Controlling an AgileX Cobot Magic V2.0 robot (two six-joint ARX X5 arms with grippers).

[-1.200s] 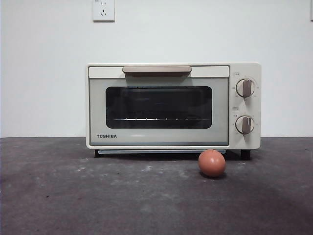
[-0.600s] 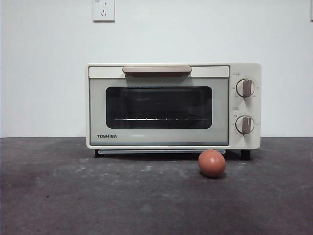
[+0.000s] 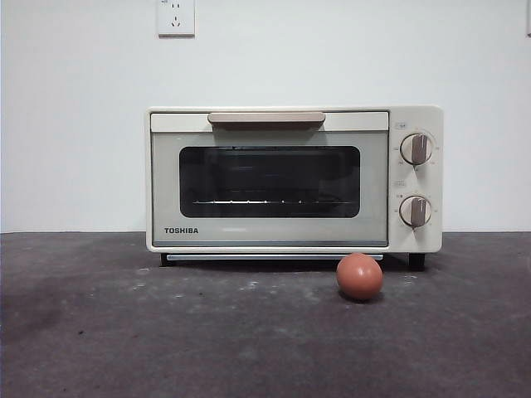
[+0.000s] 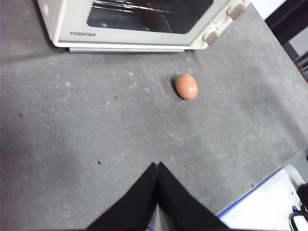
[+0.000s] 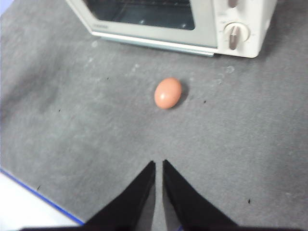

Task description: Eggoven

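Note:
The reddish-brown egg lies on the dark grey table just in front of the oven's right part; it also shows in the left wrist view and the right wrist view. The cream TOSHIBA toaster oven stands at the back with its door closed, tan handle on top and two knobs at the right. My left gripper is shut and empty, well back from the egg. My right gripper is shut and empty, also back from the egg. Neither arm shows in the front view.
A white wall with a socket stands behind the oven. The grey mat's near edge has a blue border with a white surface beyond it. Bare mat lies between both grippers and the egg.

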